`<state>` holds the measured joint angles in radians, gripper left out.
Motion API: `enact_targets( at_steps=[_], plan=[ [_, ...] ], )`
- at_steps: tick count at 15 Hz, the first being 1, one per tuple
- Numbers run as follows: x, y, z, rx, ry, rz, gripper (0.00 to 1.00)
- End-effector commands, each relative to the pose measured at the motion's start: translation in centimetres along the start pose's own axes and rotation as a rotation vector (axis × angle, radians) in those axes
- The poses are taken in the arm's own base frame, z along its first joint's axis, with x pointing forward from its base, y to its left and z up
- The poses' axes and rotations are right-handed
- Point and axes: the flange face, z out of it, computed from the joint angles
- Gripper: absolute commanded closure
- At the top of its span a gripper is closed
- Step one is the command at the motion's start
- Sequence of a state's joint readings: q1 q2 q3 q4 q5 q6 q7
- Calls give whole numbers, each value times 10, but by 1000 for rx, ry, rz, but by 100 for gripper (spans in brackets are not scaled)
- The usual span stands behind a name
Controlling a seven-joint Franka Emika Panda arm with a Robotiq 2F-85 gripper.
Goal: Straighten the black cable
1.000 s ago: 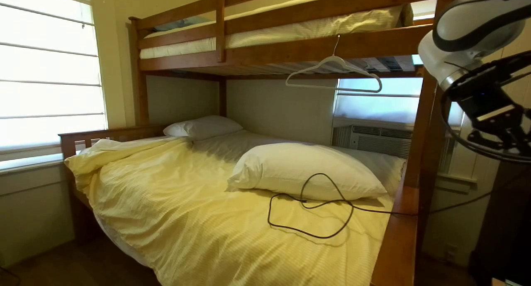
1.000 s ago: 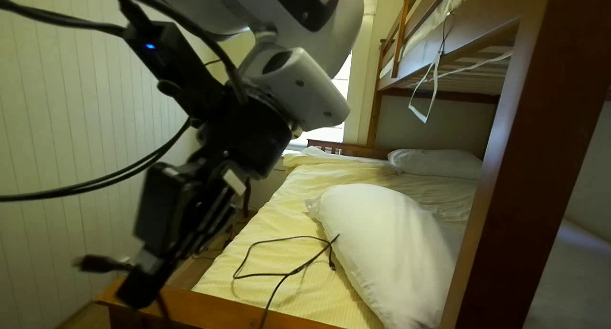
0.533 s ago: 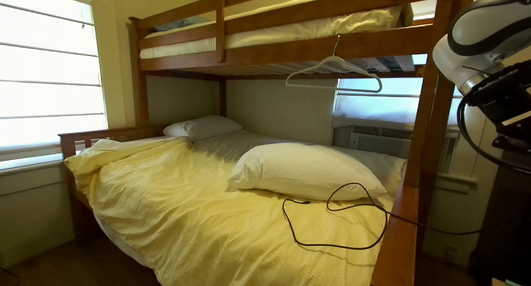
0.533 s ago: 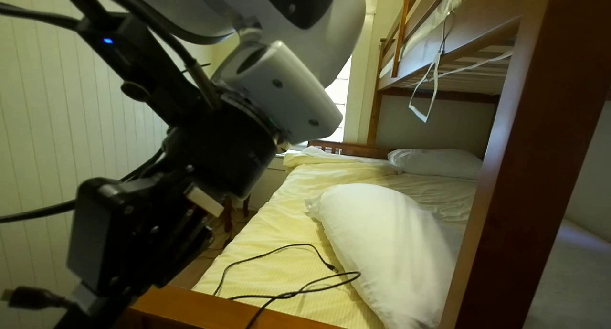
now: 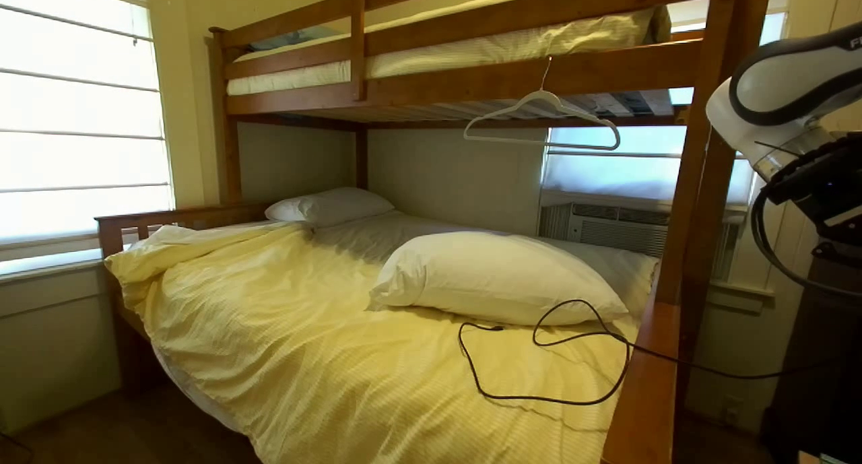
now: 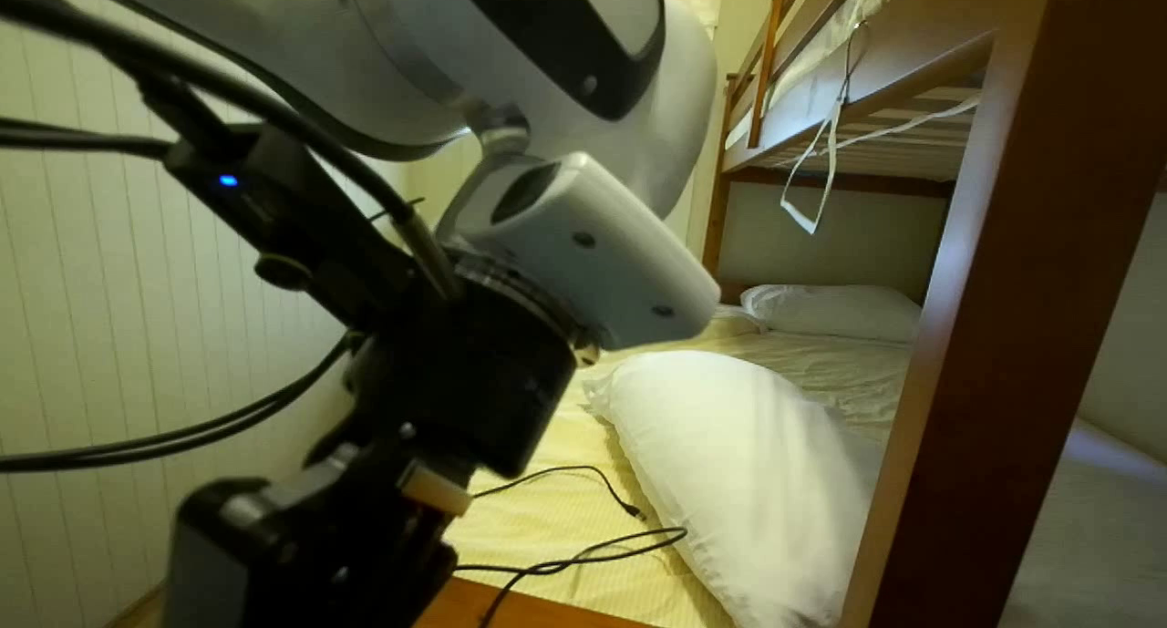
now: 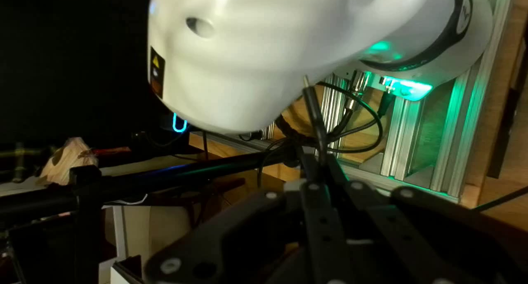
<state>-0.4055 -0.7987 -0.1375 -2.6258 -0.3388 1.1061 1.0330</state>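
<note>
The black cable lies in loose loops on the yellow bedding, partly against the near pillow. From there it runs over the wooden foot rail toward the robot. It also shows in an exterior view, with one plug end beside the pillow. In the wrist view my gripper is shut on the cable's other end, and the plug with its metal tip sticks out beyond the fingertips. In both exterior views the fingertips are out of frame; the arm is beside the foot of the bed.
A white pillow lies on the bed. The wooden foot rail and a bunk post stand between arm and bed. A hanger hangs from the upper bunk. The wrist view shows the robot's base frame and a black bar.
The arm has drawn back from the bed, then lowered slightly. The cable has slid toward the foot rail and its loops have shifted; in the last half second it has hardly moved.
</note>
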Motion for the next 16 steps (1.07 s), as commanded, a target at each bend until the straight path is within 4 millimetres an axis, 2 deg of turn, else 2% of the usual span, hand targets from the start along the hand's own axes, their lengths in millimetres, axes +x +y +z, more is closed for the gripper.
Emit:
enact_targets(
  at_steps=[1,6,10,11,13,16],
  plan=[
    [23,-5,7,73,20,95,99],
    [31,-19,-19,281,94,141,99],
    [39,-29,-24,366,178,168,99],
    [40,-30,-24,379,192,174,69],
    [38,-30,-31,403,188,166,64],
    [22,-18,-66,477,207,121,44]
  ],
)
